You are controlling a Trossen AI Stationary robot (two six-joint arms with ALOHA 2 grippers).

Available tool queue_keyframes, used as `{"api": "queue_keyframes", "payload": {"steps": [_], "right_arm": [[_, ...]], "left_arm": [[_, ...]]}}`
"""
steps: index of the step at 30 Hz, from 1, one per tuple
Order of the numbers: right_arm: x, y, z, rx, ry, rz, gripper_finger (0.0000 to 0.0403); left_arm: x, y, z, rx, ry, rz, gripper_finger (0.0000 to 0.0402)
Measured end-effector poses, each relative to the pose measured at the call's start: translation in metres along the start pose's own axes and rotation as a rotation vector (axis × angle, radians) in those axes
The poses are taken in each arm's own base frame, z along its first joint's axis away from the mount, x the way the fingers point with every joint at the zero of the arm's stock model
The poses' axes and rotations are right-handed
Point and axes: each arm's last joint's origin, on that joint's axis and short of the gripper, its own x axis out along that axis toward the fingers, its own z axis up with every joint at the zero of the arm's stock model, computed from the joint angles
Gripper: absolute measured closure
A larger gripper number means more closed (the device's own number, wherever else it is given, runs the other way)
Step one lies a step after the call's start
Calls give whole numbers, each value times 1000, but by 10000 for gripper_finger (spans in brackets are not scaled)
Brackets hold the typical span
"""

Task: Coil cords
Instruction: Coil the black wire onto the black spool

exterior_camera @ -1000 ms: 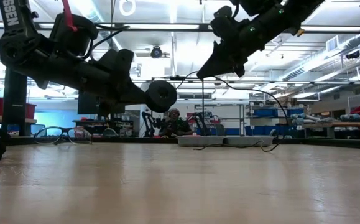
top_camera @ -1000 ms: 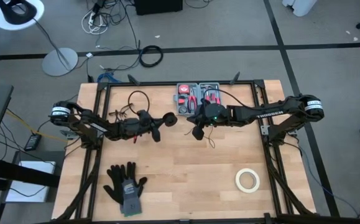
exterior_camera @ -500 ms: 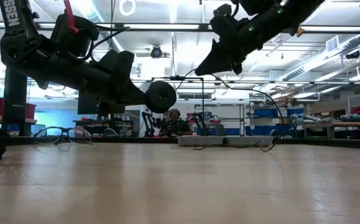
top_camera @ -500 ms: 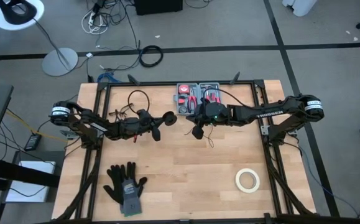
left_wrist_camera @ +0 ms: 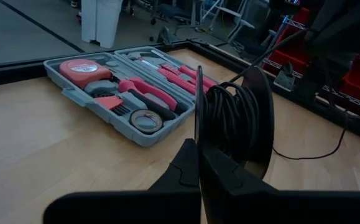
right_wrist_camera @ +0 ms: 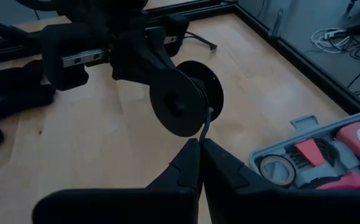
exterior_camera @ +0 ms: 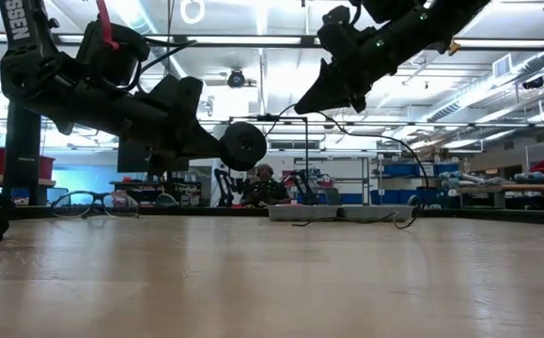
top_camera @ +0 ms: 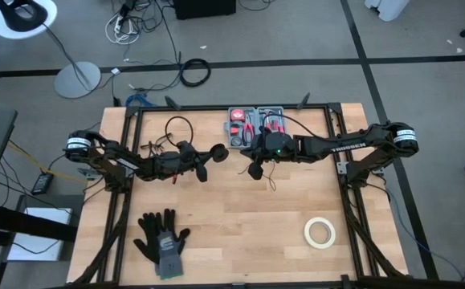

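Observation:
The cord is a thin black wire, partly wound on a round black spool (top_camera: 218,154) that hangs over the table's middle. My left gripper (top_camera: 206,160) is shut on the spool, seen close in the left wrist view with its windings (left_wrist_camera: 229,118). The wire runs from the spool (right_wrist_camera: 183,102) to my right gripper (right_wrist_camera: 201,144), which is shut on it just to the spool's right and higher (exterior_camera: 314,101). Past that gripper the cord (exterior_camera: 408,178) sags in a loop, its lower end lying on the table. My left gripper pinches the rim of one spool flange (left_wrist_camera: 198,127) between its two fingers, which come nearly level from the table's left. The spool stands on edge, lifted clear of the table. My right gripper pinches the single strand of wire (right_wrist_camera: 204,127) between its fingers, a short way from the spool. The fingers slant down from the table's right. The strand between spool and fingers is short; beyond the fingers the cord hangs slack.
An open grey tool case (top_camera: 256,127) with red tools lies at the far edge behind both grippers. A white tape roll (top_camera: 319,232) sits near the right front, black gloves (top_camera: 161,239) near the left front. A pair of glasses lies behind the left arm.
The slack loop of cord hanging from my right gripper has drawn in a little toward the gripper. Both arms have stayed about where they were, and the spool has kept its place.

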Motion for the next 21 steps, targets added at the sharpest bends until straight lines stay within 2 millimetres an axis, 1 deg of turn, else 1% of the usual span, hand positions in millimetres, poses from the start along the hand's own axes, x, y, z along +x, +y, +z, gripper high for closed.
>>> {"api": "queue_keyframes", "payload": {"steps": [7, 17, 21], "right_arm": [[0, 0, 0, 0, 0, 0, 393], [-1, 2, 0, -3, 1, 5, 382], [-3, 5, 8, 28, -70, 23, 384]], "left_arm": [[0, 0, 0, 0, 0, -1, 401], [0, 0, 0, -1, 1, -1, 401], [0, 0, 0, -3, 3, -1, 401]]}}
